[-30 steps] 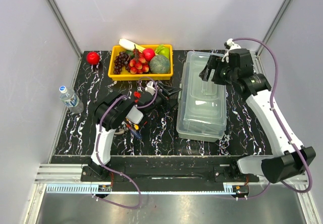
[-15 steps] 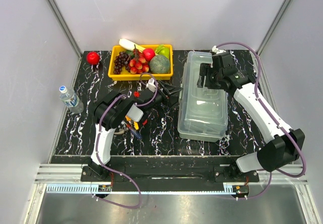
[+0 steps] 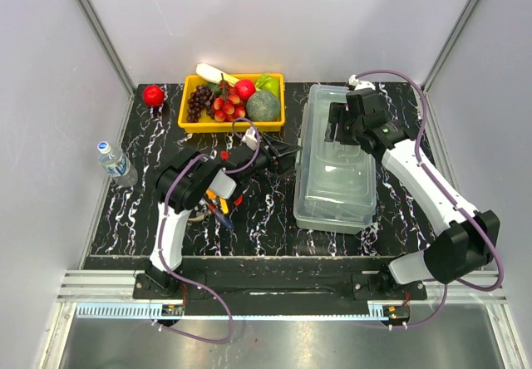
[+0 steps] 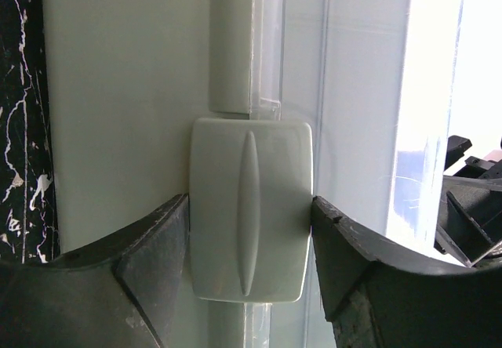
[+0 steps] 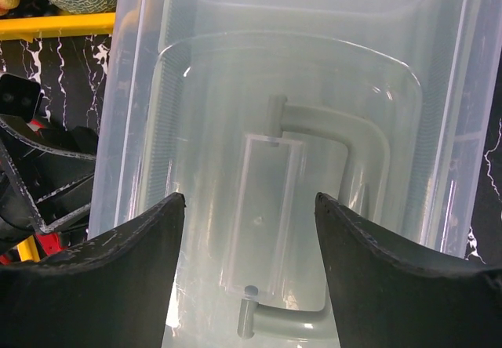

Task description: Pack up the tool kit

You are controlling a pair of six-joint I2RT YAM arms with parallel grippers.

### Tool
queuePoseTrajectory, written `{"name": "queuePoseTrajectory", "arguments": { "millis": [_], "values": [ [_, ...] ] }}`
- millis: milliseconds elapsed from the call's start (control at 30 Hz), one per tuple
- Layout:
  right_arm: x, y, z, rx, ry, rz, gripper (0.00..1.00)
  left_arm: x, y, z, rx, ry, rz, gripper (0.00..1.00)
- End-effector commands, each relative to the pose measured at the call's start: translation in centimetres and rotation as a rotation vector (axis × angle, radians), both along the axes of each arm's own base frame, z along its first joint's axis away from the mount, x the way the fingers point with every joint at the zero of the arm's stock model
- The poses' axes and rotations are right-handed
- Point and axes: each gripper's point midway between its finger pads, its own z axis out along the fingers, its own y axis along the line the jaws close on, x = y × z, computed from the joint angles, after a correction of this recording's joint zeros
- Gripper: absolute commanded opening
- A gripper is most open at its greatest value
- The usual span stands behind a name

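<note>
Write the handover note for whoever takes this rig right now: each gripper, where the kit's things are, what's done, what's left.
Left gripper: shut on the side latch of the toolbox, a finger against each edge.
Right gripper: open, above the clear lid over the handle, holding nothing.
Toolbox: on the right half of the table, lid down.
Hand tools: on the table beside the left arm, outside the box.
Done: no tool packed that shows.
Left: probably undo the latch, raise the lid, put the tools in, close it.
</note>
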Motion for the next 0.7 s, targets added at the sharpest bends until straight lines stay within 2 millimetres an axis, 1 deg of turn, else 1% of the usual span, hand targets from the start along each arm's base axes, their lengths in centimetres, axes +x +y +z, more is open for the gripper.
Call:
{"name": "queuePoseTrajectory", "arguments": {
  "millis": [0, 100, 367, 500, 667],
  "values": [
    [-3.49, -0.59, -6.27, -0.078, 0.232, -0.005, 0.73, -2.54, -1.19, 6.86, -0.138, -0.286, -0.105, 0.51],
    [-3.5, -0.58, -6.52, -0.083, 0.238, -0.009, 0.72, -2.39, -0.97, 6.34, -0.094, -0.292, -0.097, 0.47],
    [-3.26, -0.91, -6.55, -0.096, 0.233, -0.031, 0.72, -2.23, -1.0, 6.81, -0.016, -0.32, -0.083, 0.36],
    [-3.22, -1.16, -6.62, -0.106, 0.234, -0.044, 0.72, -2.17, -0.88, 7.16, 0.002, -0.327, -0.073, 0.33],
    [-3.23, -1.41, -6.73, -0.117, 0.236, -0.053, 0.72, -1.71, -0.6, 6.57, 0.087, -0.324, -0.048, 0.3]
  ]
}}
